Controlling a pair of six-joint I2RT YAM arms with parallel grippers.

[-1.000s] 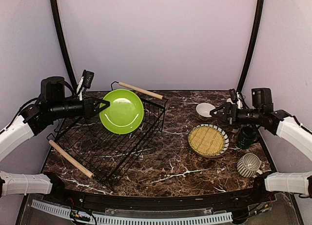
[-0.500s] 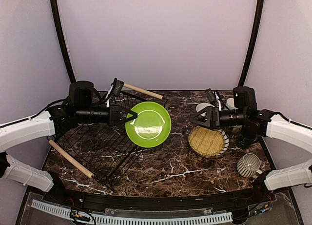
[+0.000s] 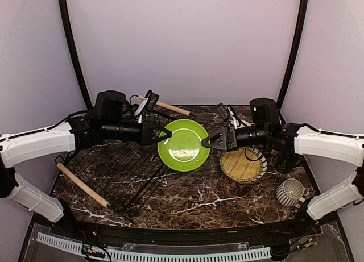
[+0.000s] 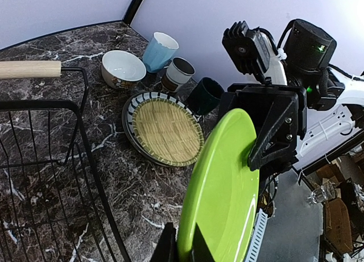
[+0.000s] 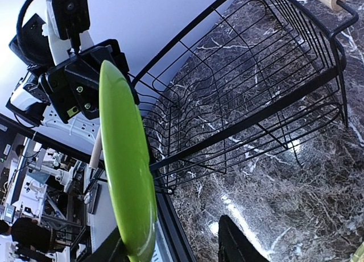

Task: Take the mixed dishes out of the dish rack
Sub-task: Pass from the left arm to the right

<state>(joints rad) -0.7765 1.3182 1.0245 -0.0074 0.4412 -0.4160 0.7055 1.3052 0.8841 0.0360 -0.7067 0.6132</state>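
The lime green plate (image 3: 183,144) hangs on edge above the table, just right of the dish rack (image 3: 114,165). My left gripper (image 3: 163,132) is shut on its left rim, and the left wrist view shows both fingers pinching the plate (image 4: 227,182). My right gripper (image 3: 207,144) sits at the plate's right rim. In the right wrist view the plate (image 5: 128,159) lies against one finger while the other finger (image 5: 239,242) stands apart, so that gripper (image 5: 170,242) is open around the rim. The rack (image 5: 239,91) holds no dishes.
The olive-yellow plate (image 3: 242,163) lies on the striped plate (image 3: 263,165) at the right. Behind them stand the cream bowl (image 4: 122,69), light blue cup (image 4: 159,50), small white cup (image 4: 178,74) and dark teal mug (image 4: 205,95). The striped mug (image 3: 291,192) sits front right.
My left gripper carried the green plate rightward out of the rack. My right arm swung left to the plate's right rim, and its jaws have narrowed.
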